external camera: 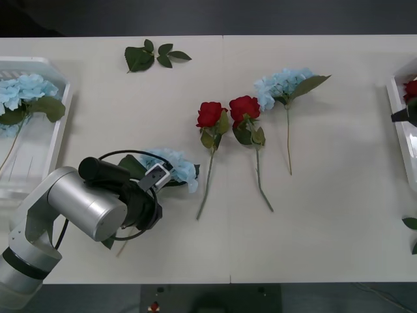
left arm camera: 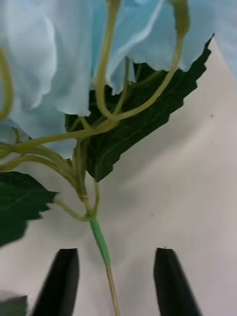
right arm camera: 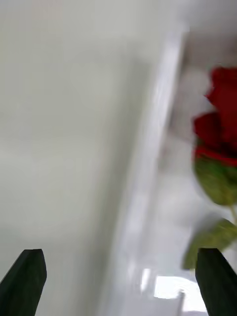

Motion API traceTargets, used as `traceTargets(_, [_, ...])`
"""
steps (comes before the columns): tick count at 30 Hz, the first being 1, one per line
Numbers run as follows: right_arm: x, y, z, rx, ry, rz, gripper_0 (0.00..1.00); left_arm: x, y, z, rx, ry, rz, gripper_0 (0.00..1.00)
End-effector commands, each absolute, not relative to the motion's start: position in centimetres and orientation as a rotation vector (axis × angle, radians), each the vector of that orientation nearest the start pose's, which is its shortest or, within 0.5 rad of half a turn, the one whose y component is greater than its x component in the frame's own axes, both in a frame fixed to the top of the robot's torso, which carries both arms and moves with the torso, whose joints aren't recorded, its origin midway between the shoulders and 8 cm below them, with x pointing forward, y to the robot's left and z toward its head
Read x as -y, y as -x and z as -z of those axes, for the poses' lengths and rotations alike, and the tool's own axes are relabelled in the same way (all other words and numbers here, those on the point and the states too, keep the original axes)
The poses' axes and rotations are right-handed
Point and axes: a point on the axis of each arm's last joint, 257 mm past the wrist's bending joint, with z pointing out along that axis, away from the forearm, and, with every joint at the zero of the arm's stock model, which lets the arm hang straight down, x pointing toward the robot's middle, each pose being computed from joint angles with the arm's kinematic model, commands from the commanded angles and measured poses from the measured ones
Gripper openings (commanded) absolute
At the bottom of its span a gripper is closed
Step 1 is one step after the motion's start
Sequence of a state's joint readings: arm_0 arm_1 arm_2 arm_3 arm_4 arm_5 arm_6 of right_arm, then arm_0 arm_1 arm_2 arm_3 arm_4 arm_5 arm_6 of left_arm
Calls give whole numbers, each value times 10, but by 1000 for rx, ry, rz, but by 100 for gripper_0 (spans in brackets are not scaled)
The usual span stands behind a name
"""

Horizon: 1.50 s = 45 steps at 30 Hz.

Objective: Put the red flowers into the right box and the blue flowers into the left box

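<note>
Pale worktop [external camera: 313, 222] carries everything; left box [external camera: 57, 134] at its left edge already holds blue flowers [external camera: 23, 91], right box [external camera: 399, 124] at the right edge a red one [external camera: 410, 88]; two red flowers [external camera: 210, 115] lie mid-worktop; left hand [left arm camera: 116, 281], fingers apart, straddles a blue flower's stem [left arm camera: 101, 242] (presumably to grip it); right hand [right arm camera: 121, 281] hangs open over its box.

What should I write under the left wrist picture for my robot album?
The left hand, fingers open, straddles the green stem of a blue flower lying on the table.
</note>
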<state>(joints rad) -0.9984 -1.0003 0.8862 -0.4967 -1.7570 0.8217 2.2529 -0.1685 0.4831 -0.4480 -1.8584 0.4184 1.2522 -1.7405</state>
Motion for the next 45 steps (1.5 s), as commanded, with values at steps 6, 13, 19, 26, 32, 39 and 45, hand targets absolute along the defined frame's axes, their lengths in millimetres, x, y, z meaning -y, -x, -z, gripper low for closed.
traceTargets(6, [362, -613, 170, -2488, 232, -177, 88, -147, -427, 369, -2424, -915, 10, 0])
traceTargets(13, [285, -592, 161, -2564, 203, -152, 87, -145, -437, 359, -2413, -885, 23, 0])
traceTargets(19, [246, -582, 171, -2590, 209, -62, 88, -146, -435, 346, -2429, -872, 26, 15])
traceTargets(26, [208, -604, 206, -2573, 183, 21, 88, -144, -436, 345, -2427, -861, 33, 71])
traceTargets(32, [186, -619, 228, -2550, 180, 24, 88, -142, -437, 343, -2424, -860, 35, 71])
traceTargets(39, [185, -633, 237, -2518, 160, 0, 88, -141, -436, 347, -2419, -885, 4, 0])
traceTargets(45, [189, -640, 245, -2507, 151, -1, 88, -138, -436, 349, -2418, -893, -12, 0])
